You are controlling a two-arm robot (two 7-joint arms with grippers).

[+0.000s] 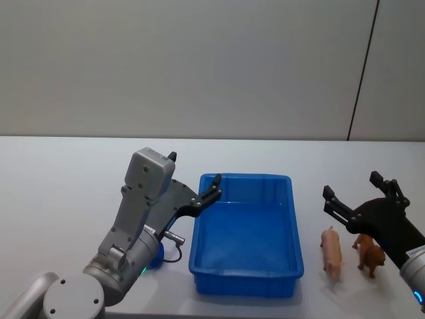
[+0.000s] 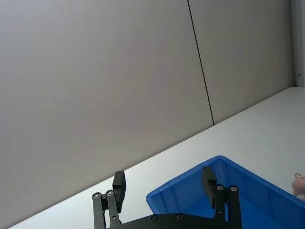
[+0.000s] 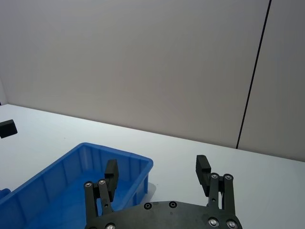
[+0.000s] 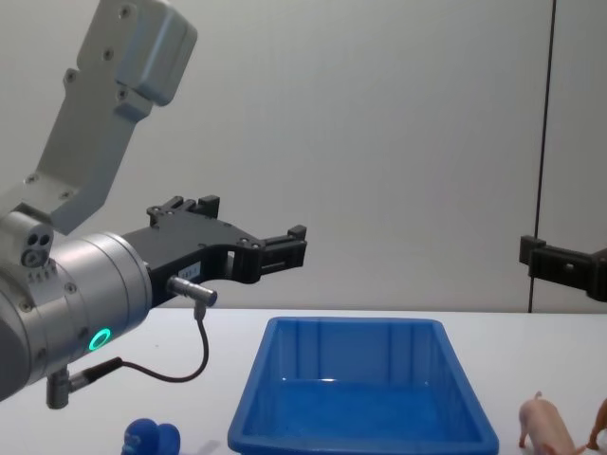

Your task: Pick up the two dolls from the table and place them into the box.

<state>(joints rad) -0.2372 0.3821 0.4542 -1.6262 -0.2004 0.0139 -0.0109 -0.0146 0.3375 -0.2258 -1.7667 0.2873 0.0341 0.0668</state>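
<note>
**Both end effectors open, dolls waiting on the worktop**

The right end effector (image 1: 350,185) hovers spread wide and empty over the pale pink pig (image 1: 331,251) and the brown animal (image 1: 370,255), probably lining up to drop onto one. Both stand on the worktop (image 1: 66,179) just right of the blue box (image 1: 296,226). The left end effector (image 1: 194,169), equally wide and empty, hangs by the box's left rim, with a rounded blue figure (image 4: 152,439) below its arm. The glossy, slope-walled box looks empty.
</note>
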